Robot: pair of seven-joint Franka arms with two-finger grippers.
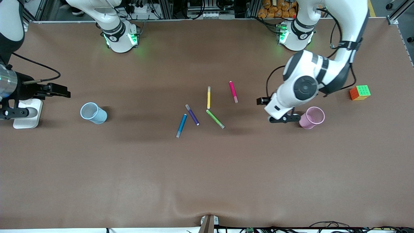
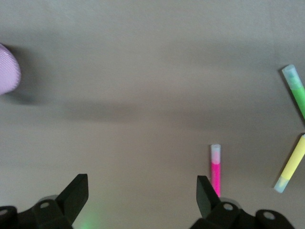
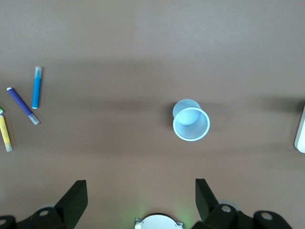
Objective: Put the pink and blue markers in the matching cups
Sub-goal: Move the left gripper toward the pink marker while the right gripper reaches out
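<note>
The left gripper (image 2: 140, 183) is hovering wide open over the surface (image 1: 207, 178) just beside the pink cup (image 1: 311, 117), which is standing at 3 o'clock from the markers. The right gripper (image 3: 140, 188) is hanging wide open above the blue cup (image 1: 93, 113), at 9 o'clock from them. The pink marker (image 1: 233, 92) is lying at 1 o'clock in the cluster and the blue marker (image 1: 181, 125) at 7 o'clock, both outside the cups.
</note>
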